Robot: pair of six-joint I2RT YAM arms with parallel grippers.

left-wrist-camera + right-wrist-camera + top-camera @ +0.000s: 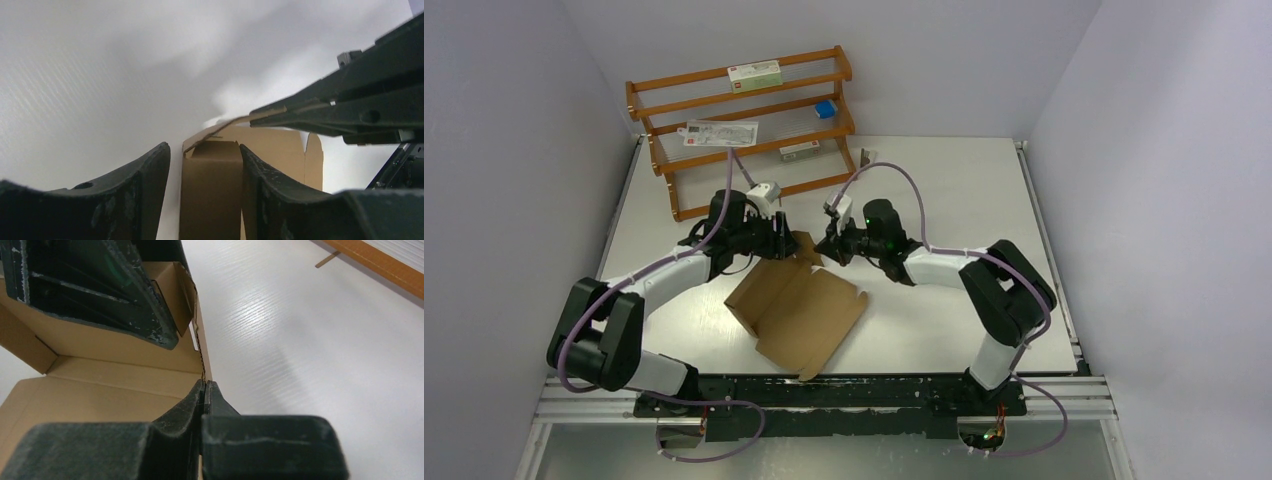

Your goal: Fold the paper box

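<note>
My right gripper [205, 387] is pressed together on the thin edge of a raised flap of the paper box [100, 400]. My right wrist view shows the cardboard caught between my two fingertips with no gap. The rest of the box spreads below and to the left of that pinch in that view, its brown floor panel and a low wall open towards me.

My left gripper [202, 150] has its fingers [145, 195] apart, astride a folded upright corner of the box. The cardboard nearly fills the space between them, but a strip of white table [75, 100] shows beside one finger, so I am straddling the corner rather than clamping it.

From above, the box lies partly folded on the table in front of my two bases. Its far corner is raised where my two grippers meet, just beside each other. Behind them, well apart from the box, stands a wooden rack [734, 120].
</note>
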